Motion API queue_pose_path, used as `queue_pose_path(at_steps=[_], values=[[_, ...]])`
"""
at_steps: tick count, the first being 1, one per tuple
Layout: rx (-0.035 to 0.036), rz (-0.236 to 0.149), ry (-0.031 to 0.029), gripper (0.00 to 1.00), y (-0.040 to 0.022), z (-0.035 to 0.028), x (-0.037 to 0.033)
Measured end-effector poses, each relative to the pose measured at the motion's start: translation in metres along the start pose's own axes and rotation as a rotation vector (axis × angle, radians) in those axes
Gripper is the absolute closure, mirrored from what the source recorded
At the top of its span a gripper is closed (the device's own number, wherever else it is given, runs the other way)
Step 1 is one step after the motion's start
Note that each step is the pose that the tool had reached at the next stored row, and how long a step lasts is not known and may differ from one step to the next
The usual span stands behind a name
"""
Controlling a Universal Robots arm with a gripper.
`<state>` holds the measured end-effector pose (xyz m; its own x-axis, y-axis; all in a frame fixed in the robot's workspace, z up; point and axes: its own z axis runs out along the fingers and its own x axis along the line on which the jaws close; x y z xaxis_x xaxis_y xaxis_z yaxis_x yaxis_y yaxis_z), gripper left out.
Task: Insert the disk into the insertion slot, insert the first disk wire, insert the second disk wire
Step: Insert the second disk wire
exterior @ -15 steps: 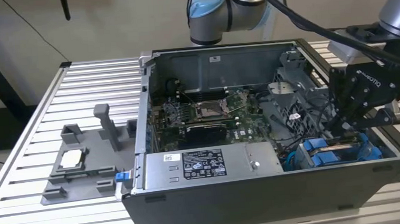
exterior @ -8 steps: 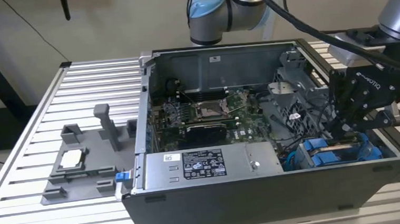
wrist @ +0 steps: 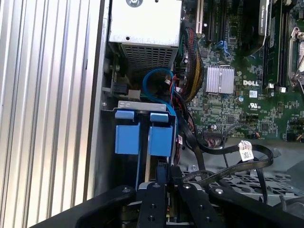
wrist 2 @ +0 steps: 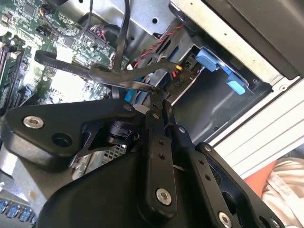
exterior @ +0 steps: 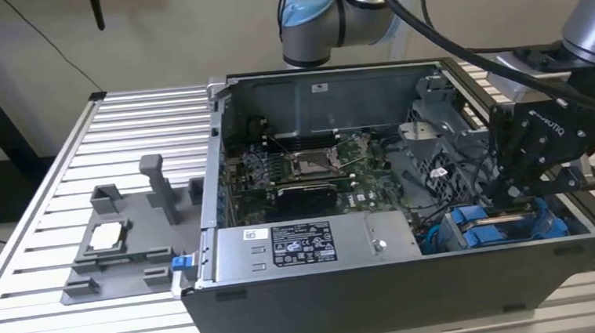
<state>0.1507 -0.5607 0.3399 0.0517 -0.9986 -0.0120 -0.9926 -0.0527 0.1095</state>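
**Gripper lowered at the drive cage**

At the exterior view's left, a grey fixture (exterior: 115, 250) is seen on the table (exterior: 29, 232). At lower right, the disk (exterior: 490, 227) is seated in the slot (exterior: 460, 238). The gripper (exterior: 520, 198) is closed just above it.

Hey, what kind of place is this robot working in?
Probably a robotics lab or test bench for computer assembly. An opened computer case lies on a ribbed aluminium table, a grey fixture sits beside it, and the robot arm reaches inside.
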Motion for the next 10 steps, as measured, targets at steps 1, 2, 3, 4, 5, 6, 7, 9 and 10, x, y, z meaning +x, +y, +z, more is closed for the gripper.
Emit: queue_pose_path(at_steps=[1,2,3,4,5,6,7,9,10], values=[[0.0000,0.002,-0.0003,0.84,-0.0001,0.0007,0.0002],[0.0001,0.005,-0.0007,0.84,-0.0001,0.0016,0.0003],[0.0000,0.007,-0.0007,0.84,-0.0002,0.0023,0.0005],[0.0001,0.010,-0.0003,0.84,-0.0003,0.0029,0.0006],[0.0001,0.012,-0.0002,0.84,-0.0003,0.0035,0.0007],[0.0001,0.013,-0.0003,0.84,-0.0004,0.0039,0.0007],[0.0000,0.013,-0.0006,0.84,-0.0004,0.0041,0.0008],[-0.0003,0.013,-0.0013,0.84,-0.0004,0.0044,0.0008],[-0.0004,0.013,-0.0014,0.84,-0.0004,0.0045,0.0008]])
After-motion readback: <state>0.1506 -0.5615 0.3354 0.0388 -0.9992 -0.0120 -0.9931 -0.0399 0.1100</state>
